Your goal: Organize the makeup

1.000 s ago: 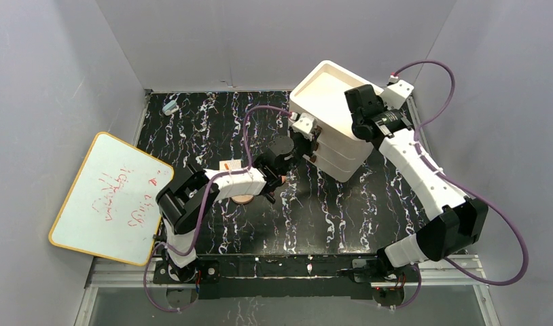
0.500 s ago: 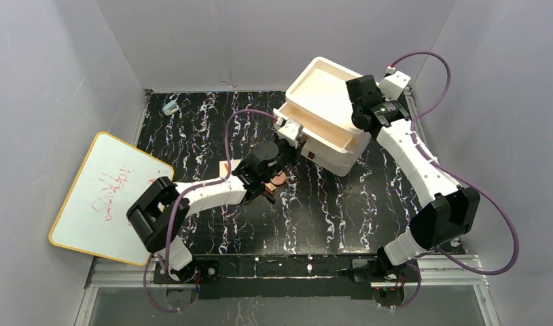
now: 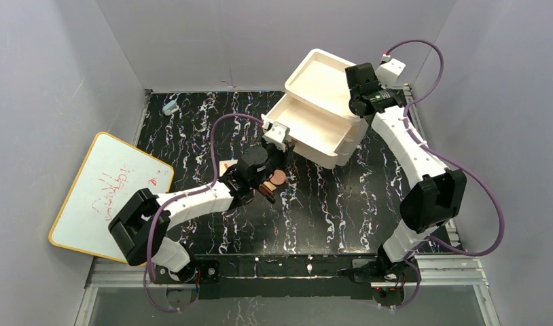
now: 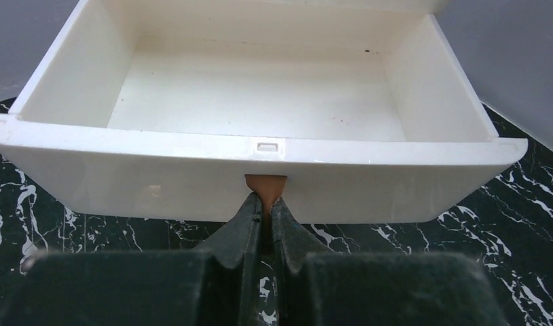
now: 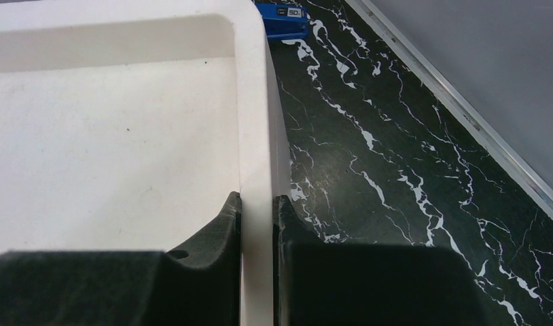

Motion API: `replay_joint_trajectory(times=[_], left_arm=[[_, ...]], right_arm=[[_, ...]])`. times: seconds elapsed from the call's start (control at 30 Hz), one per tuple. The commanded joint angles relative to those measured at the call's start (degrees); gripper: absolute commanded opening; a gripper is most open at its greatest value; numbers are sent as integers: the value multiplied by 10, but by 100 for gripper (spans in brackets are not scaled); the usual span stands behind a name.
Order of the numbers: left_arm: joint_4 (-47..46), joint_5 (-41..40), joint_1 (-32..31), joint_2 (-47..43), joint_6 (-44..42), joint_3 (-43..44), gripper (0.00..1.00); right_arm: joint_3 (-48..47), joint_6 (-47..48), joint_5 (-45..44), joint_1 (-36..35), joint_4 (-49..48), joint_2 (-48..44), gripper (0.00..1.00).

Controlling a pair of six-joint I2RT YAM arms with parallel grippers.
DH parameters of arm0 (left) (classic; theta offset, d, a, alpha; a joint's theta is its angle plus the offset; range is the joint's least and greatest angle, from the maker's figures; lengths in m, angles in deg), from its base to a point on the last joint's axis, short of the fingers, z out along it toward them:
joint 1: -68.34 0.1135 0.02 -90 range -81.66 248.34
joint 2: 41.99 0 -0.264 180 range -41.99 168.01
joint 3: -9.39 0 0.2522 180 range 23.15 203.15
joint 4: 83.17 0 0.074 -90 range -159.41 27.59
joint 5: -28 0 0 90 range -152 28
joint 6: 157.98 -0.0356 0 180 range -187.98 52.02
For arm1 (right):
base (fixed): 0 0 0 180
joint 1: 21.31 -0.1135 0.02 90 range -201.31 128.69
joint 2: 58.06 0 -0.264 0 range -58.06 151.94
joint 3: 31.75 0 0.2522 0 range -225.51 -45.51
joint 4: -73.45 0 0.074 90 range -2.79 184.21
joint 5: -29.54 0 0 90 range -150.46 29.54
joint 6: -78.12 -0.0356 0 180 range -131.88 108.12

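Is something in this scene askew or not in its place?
Yes. The white drawer box stands turned at an angle to the table's edges, its top drawer pulled out. The whiteboard at left lies tilted, partly off the table.

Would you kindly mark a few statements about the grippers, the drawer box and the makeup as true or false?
1. The left gripper is shut on the brown handle of the open drawer. True.
2. The open drawer holds makeup. False: it is empty.
3. The right gripper clamps the rim of the white box. True.
4. The copper-pink discs lie in the drawer. False: they lie on the table, beside the left arm.
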Motion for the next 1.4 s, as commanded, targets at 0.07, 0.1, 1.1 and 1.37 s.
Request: replay_joint_trajectory(times=[0.07,0.1,1.1,1.37], left_arm=[[29,-17,0,-62,12,4,43],[35,-16,0,-68,9,0,60],[204,-101,1,139,160,40,37],[232,-107,1,178,190,39,31]], right_arm=[[-7,-20,12,21,-36,71,1],[-8,-20,15,21,-37,73,1],[58,3,26,23,-61,21,1],[61,6,26,24,-59,14,1]])
